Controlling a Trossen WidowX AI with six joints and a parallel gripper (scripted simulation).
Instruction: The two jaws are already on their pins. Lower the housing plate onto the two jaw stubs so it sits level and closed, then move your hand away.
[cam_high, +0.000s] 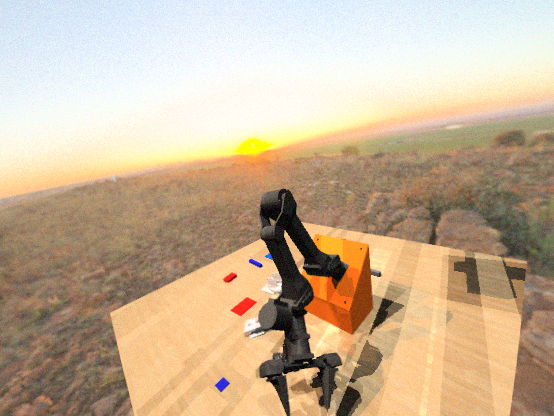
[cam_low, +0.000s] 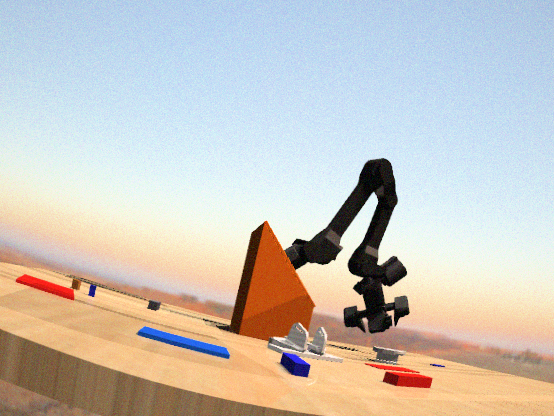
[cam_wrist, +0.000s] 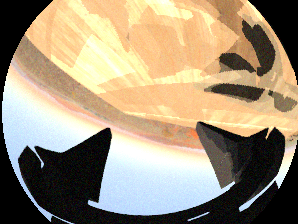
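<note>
The pale base (cam_high: 273, 283) (cam_low: 331, 358) lies on the table beside the orange block. Two pale jaws stand upright on it, one jaw (cam_low: 298, 338) left of the other jaw (cam_low: 320, 341) in the exterior view. A grey-white piece that looks like the housing plate (cam_high: 252, 328) (cam_low: 388, 355) lies low on the table, apart from the base; the arm hides part of it in the top view. My gripper (cam_high: 306, 403) (cam_low: 380, 328) (cam_wrist: 154, 129) is wide open and empty, above the table and away from both. The wrist view shows neither base nor plate.
The orange wedge block (cam_high: 362, 300) (cam_low: 275, 290) stands behind the base, with the arm mounted on its sloped face. A red square (cam_high: 243, 306), red block (cam_high: 230, 277) (cam_low: 407, 380), blue block (cam_high: 255, 263) (cam_low: 295, 365), blue bar (cam_low: 182, 342) and blue square (cam_high: 222, 384) lie around.
</note>
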